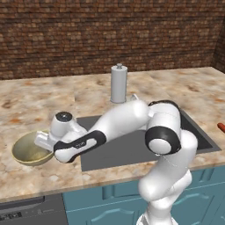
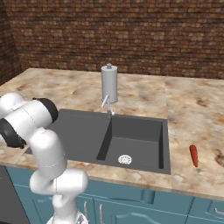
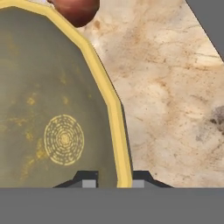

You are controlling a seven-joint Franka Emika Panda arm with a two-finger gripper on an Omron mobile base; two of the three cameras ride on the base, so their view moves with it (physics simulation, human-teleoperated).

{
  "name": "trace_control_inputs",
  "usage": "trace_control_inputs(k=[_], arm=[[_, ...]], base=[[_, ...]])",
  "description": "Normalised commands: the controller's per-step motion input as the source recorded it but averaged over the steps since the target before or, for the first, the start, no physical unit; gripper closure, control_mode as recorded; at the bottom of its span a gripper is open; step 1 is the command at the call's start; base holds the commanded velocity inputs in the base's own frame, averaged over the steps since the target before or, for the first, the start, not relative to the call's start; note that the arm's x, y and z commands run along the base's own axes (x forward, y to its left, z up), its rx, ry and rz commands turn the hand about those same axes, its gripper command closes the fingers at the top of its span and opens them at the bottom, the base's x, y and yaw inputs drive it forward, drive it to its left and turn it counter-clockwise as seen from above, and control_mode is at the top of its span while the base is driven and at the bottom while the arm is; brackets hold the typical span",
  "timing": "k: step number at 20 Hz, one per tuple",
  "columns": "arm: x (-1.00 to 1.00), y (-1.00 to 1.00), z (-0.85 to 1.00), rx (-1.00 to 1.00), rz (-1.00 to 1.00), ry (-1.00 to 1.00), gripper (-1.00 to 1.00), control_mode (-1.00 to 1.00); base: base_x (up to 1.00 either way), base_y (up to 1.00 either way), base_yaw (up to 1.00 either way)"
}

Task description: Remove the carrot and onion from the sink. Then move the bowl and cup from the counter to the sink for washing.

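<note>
While I work the arm from afar, the wide round olive-yellow bowl with a pale rim point(image 3: 57, 131) serves as my landmark; it sits on the beige-and-tan marbled stone surface point(image 1: 39, 99), just left of the dark grey recessed sink point(image 2: 131, 135). My jaws straddle the bowl's rim, one dark finger tip point(image 3: 89, 180) inside the wall and the other outside it, drawn in close on that thin edge; I read this as not yet a clamp on the rim, the only part narrow enough to pinch. The two-finger gripper point(image 3: 113, 181) comes at the bowl from the sink side, which suits a short carry into the basin.

The small reddish-brown onion point(image 3: 75, 11) lies on the surface just beyond the bowl's far rim, and the slim orange-red carrot point(image 2: 194, 155) lies on the surface well to the sink's right, far from the bowl. Both are therefore out of the basin, whose white round drain point(image 2: 125, 159) is bare. I judge the clearing done and the bowl transfer not yet under way. The tall grey cylinder point(image 1: 118, 83) stands behind the sink, clear of the bowl's path.
</note>
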Motion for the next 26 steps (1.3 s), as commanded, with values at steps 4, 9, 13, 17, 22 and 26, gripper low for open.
trace_control_inputs(k=[4,9,13,17,22,26], arm=[[-0.12,-0.23,0.33,0.13,-0.01,-0.06,1.0,-1.0],[-0.19,-0.37,0.35,0.17,-0.03,-0.04,1.0,-1.0],[-0.18,-0.39,0.34,0.12,-0.08,-0.01,1.0,-1.0],[-0.16,-0.37,0.35,0.08,-0.1,0.0,1.0,-1.0],[-0.15,-0.32,0.41,0.01,-0.09,0.0,1.0,-1.0],[-0.16,-0.3,0.41,0.0,-0.07,0.04,1.0,-1.0]], base=[[0.0,0.0,0.0],[0.0,0.0,0.0],[0.0,0.0,0.0],[0.0,0.0,0.0],[0.0,0.0,0.0],[0.0,0.0,0.0]])
